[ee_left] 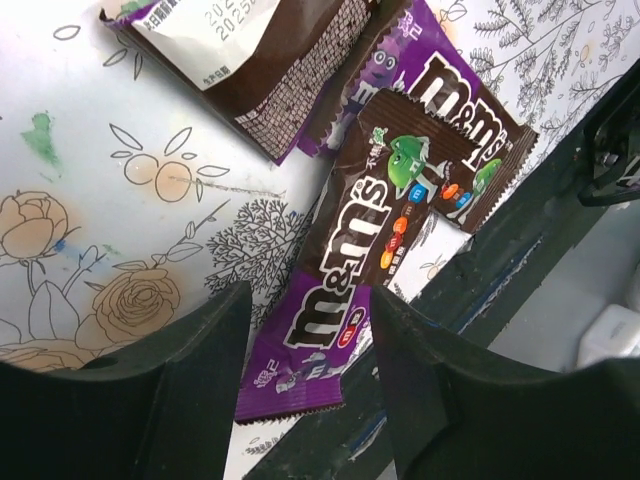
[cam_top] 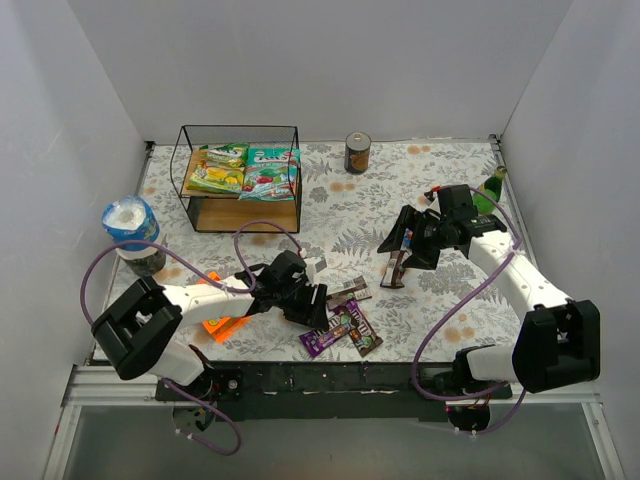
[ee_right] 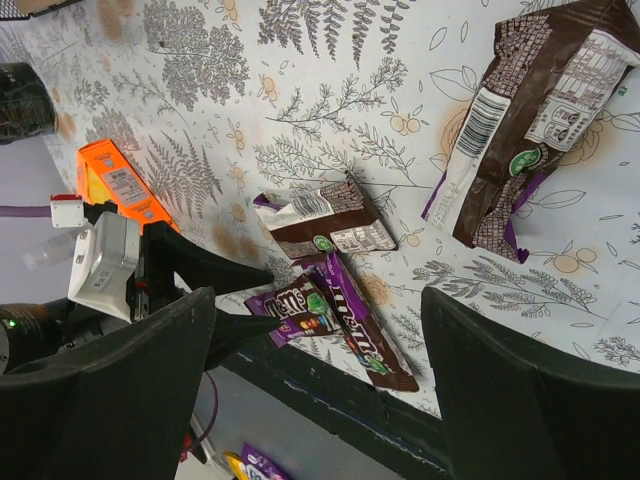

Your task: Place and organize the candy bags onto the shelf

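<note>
The shelf (cam_top: 240, 215) stands at the back left, with the yellow-green bag (cam_top: 222, 170) and the teal bag (cam_top: 272, 172) on its top board. My left gripper (cam_top: 312, 308) is open and low over a purple packet (ee_left: 310, 340) at the table's front edge. Its far end lies on another purple and brown packet (ee_left: 400, 200), and a face-down brown packet (ee_left: 270, 70) lies beyond. My right gripper (cam_top: 400, 245) is open and empty above the table. Brown packets (ee_right: 530, 110) lie beside it. It looks down on the same pile (ee_right: 330, 300).
An orange flat package (cam_top: 222, 318) lies under the left arm. A dark can (cam_top: 358, 153) stands at the back, a green bottle (cam_top: 490, 190) at the right wall, and a blue-wrapped cup (cam_top: 132, 232) at the left. A black table edge (ee_left: 540, 240) runs beside the pile.
</note>
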`<control>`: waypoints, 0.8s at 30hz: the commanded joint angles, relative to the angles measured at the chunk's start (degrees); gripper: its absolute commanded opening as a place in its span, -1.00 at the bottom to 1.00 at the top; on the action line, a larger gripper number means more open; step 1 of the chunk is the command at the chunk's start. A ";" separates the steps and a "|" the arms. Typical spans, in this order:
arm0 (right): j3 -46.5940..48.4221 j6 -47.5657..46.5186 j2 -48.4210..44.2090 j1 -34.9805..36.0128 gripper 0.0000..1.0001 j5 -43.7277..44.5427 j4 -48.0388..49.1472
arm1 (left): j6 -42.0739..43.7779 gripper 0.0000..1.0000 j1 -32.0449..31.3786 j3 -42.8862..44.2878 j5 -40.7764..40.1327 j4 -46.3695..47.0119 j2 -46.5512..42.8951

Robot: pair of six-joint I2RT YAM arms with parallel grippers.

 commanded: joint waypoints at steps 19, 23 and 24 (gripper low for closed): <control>-2.01 -0.66 -2.05 -0.27 0.79 -0.27 0.23 | -1.67 -1.00 -2.46 -2.15 -2.59 1.84 -3.26; -1.74 -0.48 -1.97 -0.18 0.79 -0.27 0.49 | -2.46 -1.00 -2.46 -1.45 -5.93 -0.80 -7.30; -1.74 -0.48 -1.97 -0.18 0.79 -0.27 0.58 | -2.81 -1.00 -2.46 -1.45 -7.85 -1.76 -8.27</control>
